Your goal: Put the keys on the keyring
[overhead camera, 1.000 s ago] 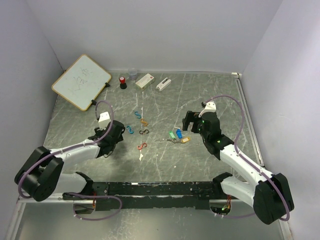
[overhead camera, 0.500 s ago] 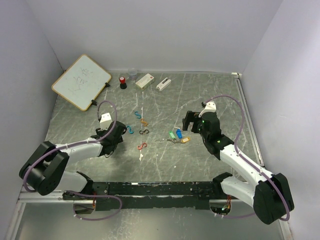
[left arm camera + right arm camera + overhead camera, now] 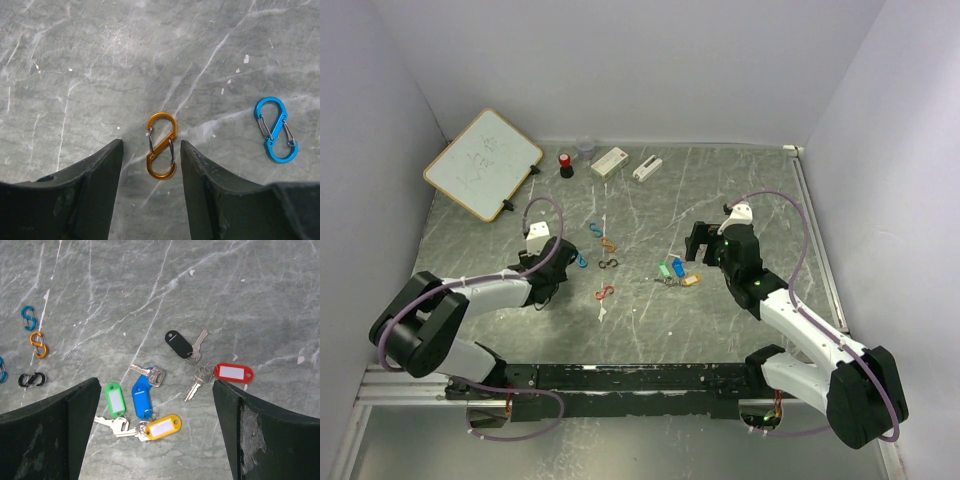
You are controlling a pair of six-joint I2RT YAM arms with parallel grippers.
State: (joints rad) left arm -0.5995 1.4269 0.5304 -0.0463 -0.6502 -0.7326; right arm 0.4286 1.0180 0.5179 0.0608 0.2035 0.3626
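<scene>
Left of the desk's (image 3: 650, 335) middle, the left gripper (image 3: 151, 145) hangs with jaws spread either side of the orange clip (image 3: 161, 145), not touching it. To take it cleanly I'd settle lower, keep it centred and pinch across its narrow waist. Slightly farther right, the keys (image 3: 141, 397) lie loose beneath the right gripper (image 3: 156, 390), jaws wide and empty.

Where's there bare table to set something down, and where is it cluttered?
Bare table lies far right, past the boxes, and on the near side between the keys and the black rail. The middle is crowded: clips left, keys right.
</scene>
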